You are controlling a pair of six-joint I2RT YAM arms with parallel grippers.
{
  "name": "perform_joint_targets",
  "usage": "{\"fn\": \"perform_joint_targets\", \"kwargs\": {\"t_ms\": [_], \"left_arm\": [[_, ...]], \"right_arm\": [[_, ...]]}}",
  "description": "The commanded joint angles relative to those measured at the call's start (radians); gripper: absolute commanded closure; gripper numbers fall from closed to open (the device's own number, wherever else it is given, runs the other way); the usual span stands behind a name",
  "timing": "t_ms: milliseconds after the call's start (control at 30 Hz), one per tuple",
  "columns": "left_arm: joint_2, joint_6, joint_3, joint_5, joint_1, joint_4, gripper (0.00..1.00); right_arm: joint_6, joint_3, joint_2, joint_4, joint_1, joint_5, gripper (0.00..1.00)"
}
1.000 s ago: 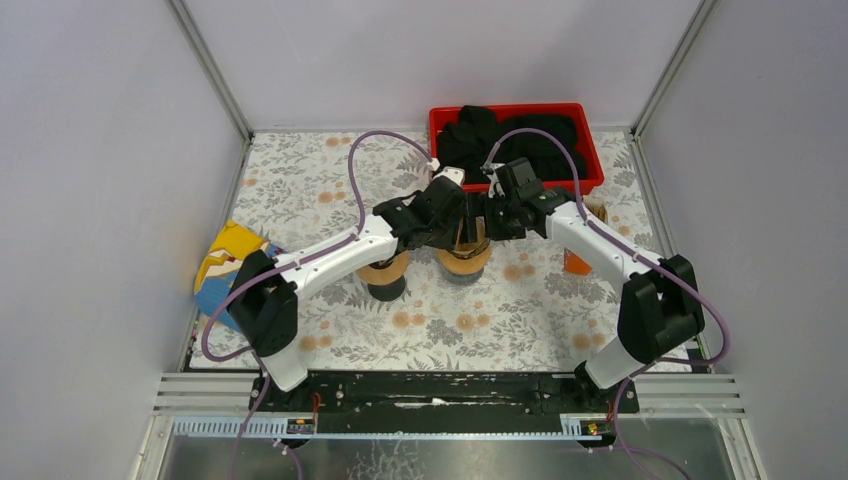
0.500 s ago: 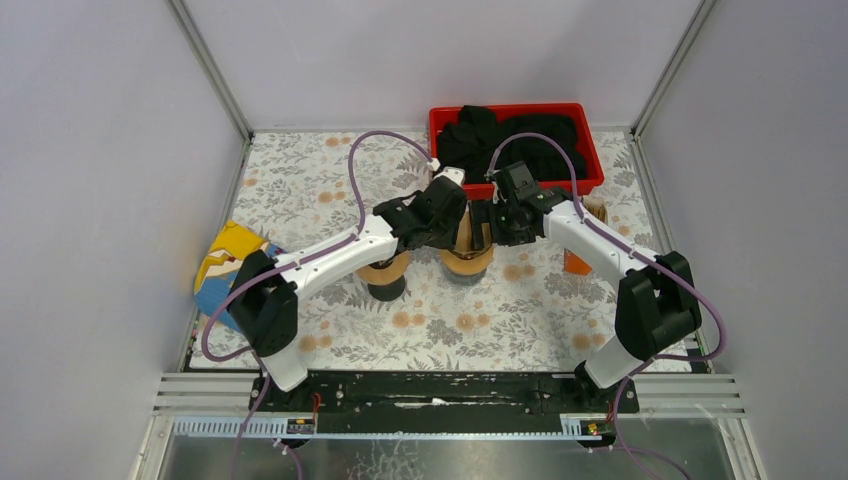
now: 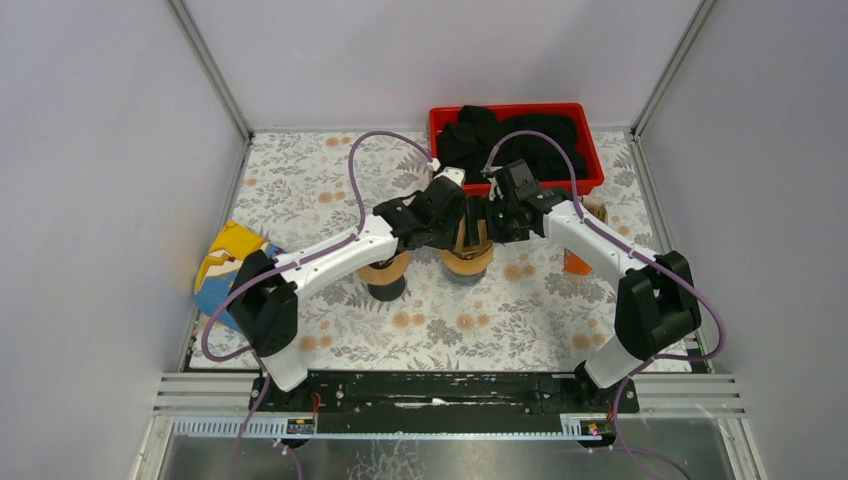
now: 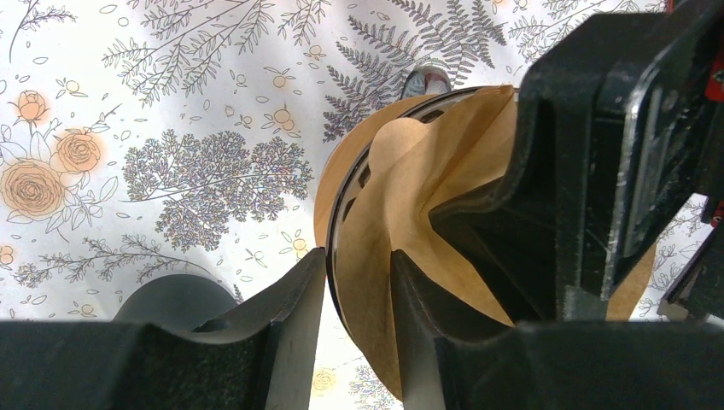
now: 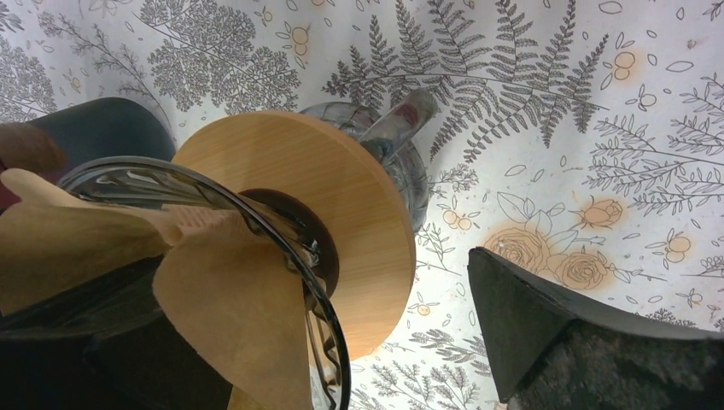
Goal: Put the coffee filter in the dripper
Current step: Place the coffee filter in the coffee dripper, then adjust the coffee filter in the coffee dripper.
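I am seating the coffee filter (image 4: pixel 427 171), which is sitting creased inside the dripper (image 5: pixel 341 196); my right jaws are spreading wide astride its wall; my left jaws are straddling its rim, pinching or not I cannot tell; next, I judge, comes pressing the paper flush.

The top view looks down from above and behind the arm bases toward the back wall, far enough off to take in the whole tabletop (image 3: pixel 300 180). The left wrist camera peers down past the left hand (image 4: pixel 359 265) at the dripper (image 4: pixel 335 192) (so near it takes up the middle and right of the frame). The right wrist camera faces it from the opposite side, past the right hand (image 5: pixel 265 290), equally close. All three views share the dripper and the floral surface around it.
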Motion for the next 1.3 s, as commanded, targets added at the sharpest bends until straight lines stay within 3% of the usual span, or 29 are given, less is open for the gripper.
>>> {"fn": "perform_joint_targets", "kwargs": {"t_ms": [0, 467, 767, 1267], "left_arm": [[0.002, -0.010, 0.002, 0.004, -0.002, 0.047, 0.60], [-0.001, -0.007, -0.009, -0.003, -0.002, 0.048, 0.59], [-0.024, -0.015, -0.015, 0.032, 0.005, 0.071, 0.53], [-0.048, -0.019, -0.009, 0.045, 0.037, 0.091, 0.55]], "right_arm": [[-0.003, 0.009, 0.011, 0.041, 0.000, -0.005, 0.02], [-0.028, -0.016, 0.033, 0.025, -0.006, 0.083, 0.02], [-0.030, -0.009, 0.010, 0.017, -0.006, 0.071, 0.01], [-0.031, 0.010, -0.017, 0.023, -0.006, 0.029, 0.01]]}}
